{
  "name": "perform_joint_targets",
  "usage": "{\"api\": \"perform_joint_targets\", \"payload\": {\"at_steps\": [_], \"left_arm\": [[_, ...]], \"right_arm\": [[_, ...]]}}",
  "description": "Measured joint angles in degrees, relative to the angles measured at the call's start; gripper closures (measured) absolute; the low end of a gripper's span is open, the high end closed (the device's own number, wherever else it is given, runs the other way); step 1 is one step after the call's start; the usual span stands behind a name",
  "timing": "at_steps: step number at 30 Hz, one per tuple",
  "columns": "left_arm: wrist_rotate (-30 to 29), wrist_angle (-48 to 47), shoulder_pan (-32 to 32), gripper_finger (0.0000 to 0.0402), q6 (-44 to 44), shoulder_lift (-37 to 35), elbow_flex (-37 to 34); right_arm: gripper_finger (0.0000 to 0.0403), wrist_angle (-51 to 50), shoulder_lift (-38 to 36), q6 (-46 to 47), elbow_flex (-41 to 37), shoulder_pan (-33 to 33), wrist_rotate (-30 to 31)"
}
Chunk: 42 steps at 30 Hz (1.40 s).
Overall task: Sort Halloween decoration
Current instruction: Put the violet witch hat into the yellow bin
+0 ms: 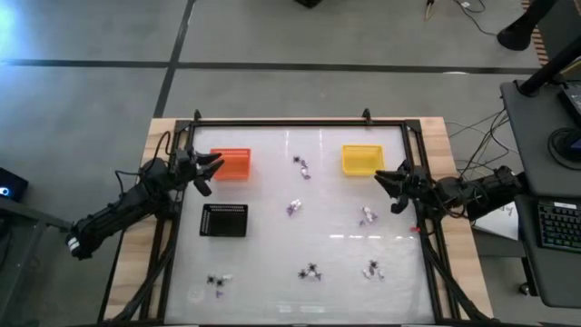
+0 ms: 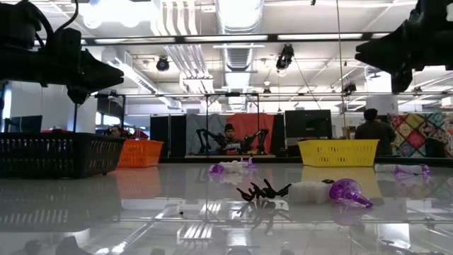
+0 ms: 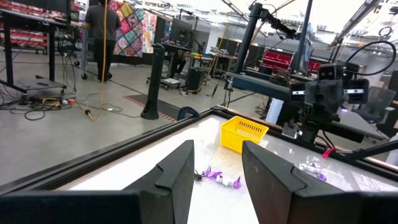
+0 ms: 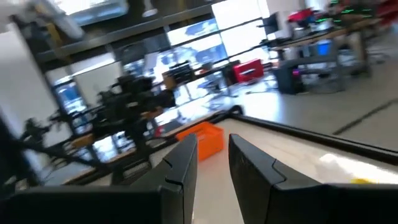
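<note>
Trinkets (image 1: pixel 311 271) all loose on the tabletop (image 1: pixel 272 191), scattered between the orange tray (image 1: pixel 232 163), yellow tray (image 1: pixel 361 158) and black tray (image 1: pixel 223 220), none visibly sorted, so this looks like the start: pick a first piece. Left gripper (image 1: pixel 211 171) hangs above the tabletop by the orange tray, right gripper (image 1: pixel 392 186) by the yellow tray, both with fingers apart and holding nothing. Next move calls for one arm to drop onto a single small piece near it, likely the right onto the purplish one (image 1: pixel 366 216) just beside it, fingers straddling it low.
</note>
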Motion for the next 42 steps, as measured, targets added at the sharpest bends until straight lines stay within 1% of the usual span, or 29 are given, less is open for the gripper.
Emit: {"api": "perform_joint_targets", "payload": {"at_steps": [5, 9, 16, 23, 31, 38, 42], "left_arm": [[-0.01, -0.01, 0.00, 0.0283, 0.00, 0.00, -0.01], [-0.11, 0.00, 0.00, 0.0283, 0.00, 0.00, -0.01], [-0.11, 1.68, 0.00, 0.0283, 2.63, 0.00, -0.01], [-0.08, 1.83, 0.00, 0.0283, 2.82, 0.00, -0.01], [-0.06, 1.82, 0.00, 0.0283, 2.54, 0.00, -0.01], [-1.62, 2.00, 0.07, 0.0283, 5.40, 0.16, -0.08], [-1.64, 2.25, 0.07, 0.0283, 4.64, 0.69, -0.08]], "right_arm": [[0.0321, 0.24, 0.00, 8.19, 0.00, -0.02, 9.18], [0.0321, 0.37, 0.00, 11.12, 0.00, -0.02, 13.99], [0.0321, 3.60, 0.00, 12.15, 0.00, -0.02, 14.08], [0.0321, 4.42, 0.00, 18.11, 0.02, -0.02, 14.01], [0.0321, 4.39, 0.00, 18.14, 0.02, -0.01, 14.01], [0.0321, 4.36, 0.00, 18.15, 0.02, -0.02, 14.01], [0.0321, 4.39, 0.00, 18.16, 0.02, -0.02, 14.01]]}}
